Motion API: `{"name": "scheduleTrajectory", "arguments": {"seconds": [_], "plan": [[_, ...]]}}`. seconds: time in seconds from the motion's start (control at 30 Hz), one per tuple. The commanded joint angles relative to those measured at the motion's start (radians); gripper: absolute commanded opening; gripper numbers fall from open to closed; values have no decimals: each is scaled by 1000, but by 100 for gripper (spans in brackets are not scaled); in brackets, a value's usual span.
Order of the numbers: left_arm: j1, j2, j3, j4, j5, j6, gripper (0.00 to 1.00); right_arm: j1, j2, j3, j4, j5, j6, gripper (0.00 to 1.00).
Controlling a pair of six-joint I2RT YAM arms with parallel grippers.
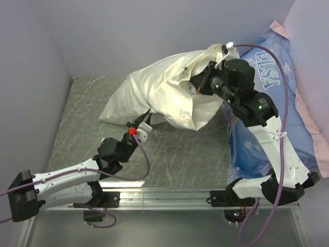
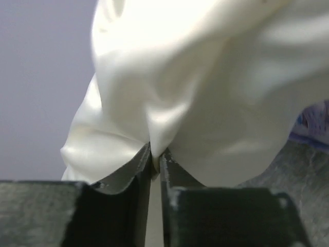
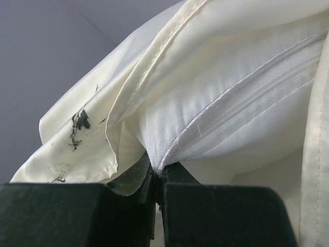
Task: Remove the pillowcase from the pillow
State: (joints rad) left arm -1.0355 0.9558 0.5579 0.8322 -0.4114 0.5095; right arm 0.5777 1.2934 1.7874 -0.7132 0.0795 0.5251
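The left gripper is pinching a hanging fold of the cream pillowcase, which is draping above the grey table at right.

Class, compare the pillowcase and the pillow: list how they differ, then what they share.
Colour: the pillowcase is cream; the pillow is whiter. Marks: the pillowcase bears dark smudges; the pillow shows a stitched seam. Grip: the left gripper pinches the pillowcase, the right gripper the pillow's seam. Shared: both are soft, wrinkled fabric.
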Motion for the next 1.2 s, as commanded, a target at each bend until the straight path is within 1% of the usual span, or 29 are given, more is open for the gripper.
{"name": "scheduleTrajectory", "arguments": {"seconds": [0.0,0.1,0.13,0.2,0.23,0.27,0.33,0.37,0.43,0.47,0.57,0.6,0.67,0.7,0.73,0.8,0.83,0.9,0.97,1.0,1.07,1.1,1.13,1.17], "plan": [[8,-3,37,-73,71,14,14,-3,-11,110,112,-3,-22,0],[8,3,16,-100,22,-38,5,-4,-3,153,95,8,-30,0],[8,1,2,-94,-6,-80,4,-4,4,167,89,9,-33,0],[8,-12,-61,-67,-35,-138,4,-4,12,216,69,16,-39,0],[8,-17,-90,2,-91,-193,5,-4,23,233,60,20,-39,0],[8,-34,-161,48,-110,-215,6,-4,27,250,48,22,-39,0],[8,-40,-219,97,-153,-270,6,-6,41,296,37,26,-40,0],[8,-29,-249,105,-208,-285,5,-9,43,309,29,26,-37,0],[8,-12,-271,97,-248,-330,4,-10,58,355,20,22,-34,0],[8,9,-294,126,-306,-344,3,-9,63,390,5,19,-31,0],[29,46,-342,203,-404,-403,1,-10,73,415,-3,2,-20,0],[44,53,-342,188,-418,-455,1,-9,66,417,-3,0,-17,0],[107,70,-329,142,-432,-503,0,-9,57,420,-6,11,-14,0],[133,75,-323,89,-457,-607,1,-9,44,423,-6,20,-13,0],[182,78,-317,59,-451,-641,1,-9,38,426,-6,31,-13,0],[227,86,-300,-5,-413,-701,1,-12,32,458,-20,37,-16,0],[250,90,-294,-5,-397,-738,1,-10,37,477,-29,32,-16,0],[256,104,-296,24,-340,-726,1,-12,44,506,-42,13,-10,0],[258,121,-262,-22,-331,-735,1,-12,46,503,-45,-1,1,0],[256,121,-253,-31,-293,-712,1,-10,40,492,-40,-6,3,0],[258,92,-224,-87,-143,-709,4,-9,27,431,-8,-21,9,0],[255,71,-217,-100,-77,-698,8,0,24,413,-2,-24,10,0],[250,16,-211,-126,33,-695,25,8,27,402,-3,-17,6,0],[247,-15,-202,-157,67,-701,34,33,32,379,-5,-1,-2,0]]}}
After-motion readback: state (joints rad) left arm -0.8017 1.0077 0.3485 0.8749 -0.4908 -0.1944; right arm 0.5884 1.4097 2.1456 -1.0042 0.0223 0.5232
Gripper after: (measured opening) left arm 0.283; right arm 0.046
